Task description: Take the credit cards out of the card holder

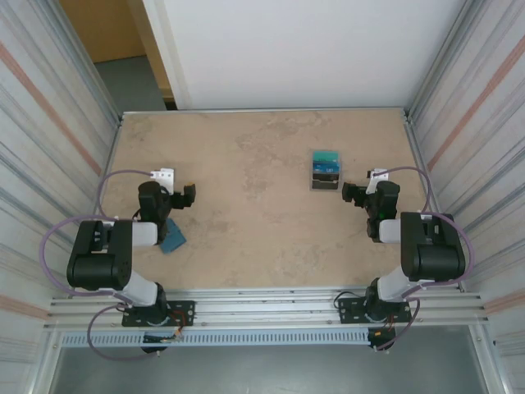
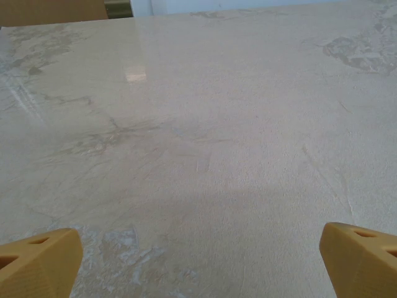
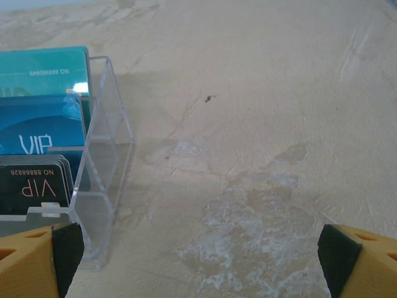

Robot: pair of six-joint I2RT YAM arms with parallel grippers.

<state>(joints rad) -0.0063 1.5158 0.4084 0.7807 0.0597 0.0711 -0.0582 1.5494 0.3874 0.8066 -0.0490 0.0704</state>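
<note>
Clear plastic card holder (image 1: 325, 184): I see it standing on the right half of the bench (image 1: 246, 238), toward the far side. It has steps inside, like little stairs.
Credit cards (image 1: 326, 158): they are all in the card holder, standing up in 3 rows.
Back row: a teal card (image 3: 43, 71), the tallest.
Middle row: a blue card (image 3: 40, 127) with "VIP" on it.
Front row: a dark card (image 3: 31, 180), also with "VIP". There may be more than 1 here, but I cannot tell.
Right pincer (image 1: 351, 193): spread wide and pinching nothing. It is near the card holder but not touching it. In my right wrist view the clear wall (image 3: 105, 143) sits just beside 1 of its fingertips (image 3: 34, 261).
Left pincer (image 1: 187, 197): spread wide too, with nothing in it. It hangs over bare bench on the left half, well apart from the card holder.
Flat blue-green piece (image 1: 173, 240): it lies on the bench by the left arm, partly under it. I cannot tell what it is.
</note>
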